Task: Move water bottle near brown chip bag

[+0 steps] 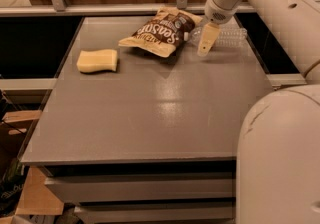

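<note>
The brown chip bag [160,32] lies at the far middle of the table, its white lettering facing up. The water bottle [229,35] lies on its side just right of the bag, clear and ribbed, its cap end towards the bag and almost touching it. My gripper [206,43] hangs from the arm that comes in from the upper right. It is in front of the bottle's cap end and hides part of it. Nothing shows as held in it.
A pale yellow sponge block [97,60] lies at the far left of the grey table [150,113]. A shelf with dark items runs behind the table. My white arm and base [280,158] fill the right side. Cardboard lies on the floor at the lower left.
</note>
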Controlling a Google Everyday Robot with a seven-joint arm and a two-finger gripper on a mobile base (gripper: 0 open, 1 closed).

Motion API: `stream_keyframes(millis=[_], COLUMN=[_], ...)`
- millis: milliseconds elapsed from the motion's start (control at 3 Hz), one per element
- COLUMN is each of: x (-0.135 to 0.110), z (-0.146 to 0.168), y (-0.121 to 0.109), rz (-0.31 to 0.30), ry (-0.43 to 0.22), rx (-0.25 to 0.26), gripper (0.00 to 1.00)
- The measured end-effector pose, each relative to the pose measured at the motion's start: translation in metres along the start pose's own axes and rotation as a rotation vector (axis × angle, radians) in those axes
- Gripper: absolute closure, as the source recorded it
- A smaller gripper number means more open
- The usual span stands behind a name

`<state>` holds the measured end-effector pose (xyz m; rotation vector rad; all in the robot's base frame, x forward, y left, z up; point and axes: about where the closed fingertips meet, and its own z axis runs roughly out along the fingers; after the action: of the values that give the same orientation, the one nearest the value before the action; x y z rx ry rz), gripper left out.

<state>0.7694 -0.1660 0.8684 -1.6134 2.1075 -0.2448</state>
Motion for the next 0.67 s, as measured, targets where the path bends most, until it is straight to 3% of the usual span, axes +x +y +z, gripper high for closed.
stream_keyframes(millis=[667], x=[-0.005], z=[-0.03], y=[0.01], rz=[-0.121], ry=[-0.031], rx=[-0.113], gripper=[0.0])
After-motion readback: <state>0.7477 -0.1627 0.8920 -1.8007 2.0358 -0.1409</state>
